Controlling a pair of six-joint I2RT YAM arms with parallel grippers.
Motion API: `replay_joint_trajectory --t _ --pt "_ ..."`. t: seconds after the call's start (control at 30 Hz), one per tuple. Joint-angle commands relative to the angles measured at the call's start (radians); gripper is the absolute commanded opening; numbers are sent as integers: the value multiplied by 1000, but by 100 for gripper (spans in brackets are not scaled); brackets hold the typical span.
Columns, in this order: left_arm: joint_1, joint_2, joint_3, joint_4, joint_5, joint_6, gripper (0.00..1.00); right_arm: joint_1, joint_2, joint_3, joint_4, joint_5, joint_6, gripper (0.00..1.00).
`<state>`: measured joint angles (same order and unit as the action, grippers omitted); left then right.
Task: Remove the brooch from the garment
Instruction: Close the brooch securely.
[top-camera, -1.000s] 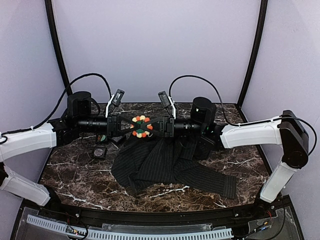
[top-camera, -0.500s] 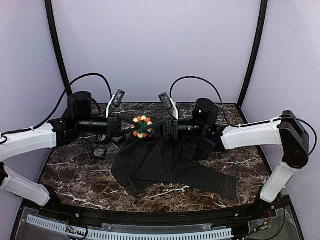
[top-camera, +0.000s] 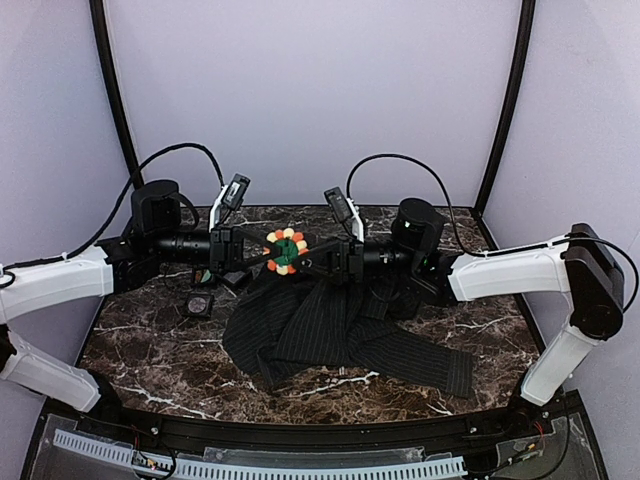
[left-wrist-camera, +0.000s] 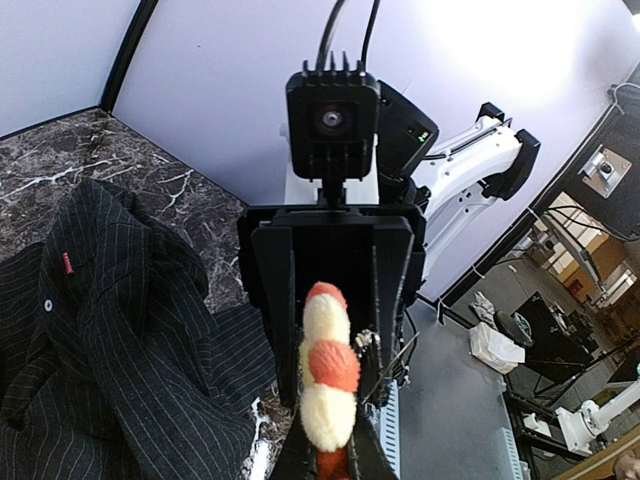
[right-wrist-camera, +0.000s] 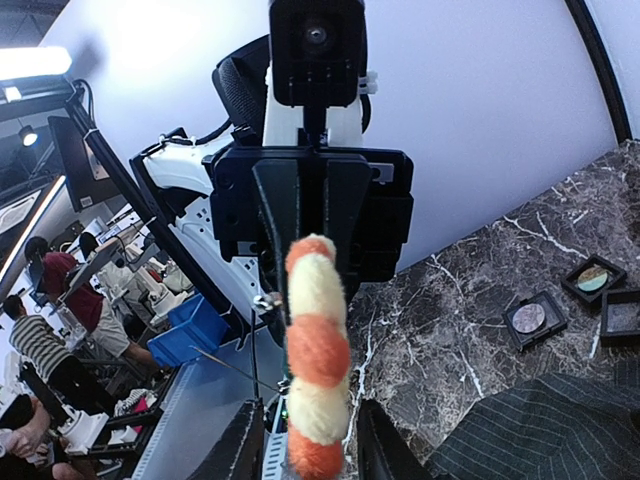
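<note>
The brooch (top-camera: 285, 251) hangs above the far middle of the worktop (top-camera: 140, 350), pinched edge-on in the closed left gripper (top-camera: 270, 257). The right gripper (top-camera: 304, 259) faces it, its fingers parted either side and gripping nothing. The striped garment (top-camera: 330, 330) lies crumpled below, and small black boxes (top-camera: 200, 303) sit towards the left edge. Marble shows along the near edge.

R gripper (top-camera: 312, 262): jaws opening off brooch (top-camera: 285, 250), now standing either side w/ a gap. R arm: pulling back rightward, away from centre. Brooch: now hanging from L gripper (top-camera: 268, 258) alone, sitting slightly higher. L arm: drifting slightly left.
</note>
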<state>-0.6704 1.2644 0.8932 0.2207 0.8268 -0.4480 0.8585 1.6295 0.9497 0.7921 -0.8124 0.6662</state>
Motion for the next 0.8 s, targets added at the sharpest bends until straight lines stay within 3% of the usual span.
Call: replay_joint_trajectory --t 0.0,0.23,0.5,0.77 --pt "4 6 -12 49 51 -26 1 -7 -19 7 33 -2 -7 28" --pt "4 20 -1 27 48 -25 1 -7 -16 20 25 4 2 0" --pt "3 20 4 13 41 -20 24 -7 -11 18 30 4 15 0" --pt "3 20 4 11 37 -18 30 -7 -5 25 24 0 19 0"
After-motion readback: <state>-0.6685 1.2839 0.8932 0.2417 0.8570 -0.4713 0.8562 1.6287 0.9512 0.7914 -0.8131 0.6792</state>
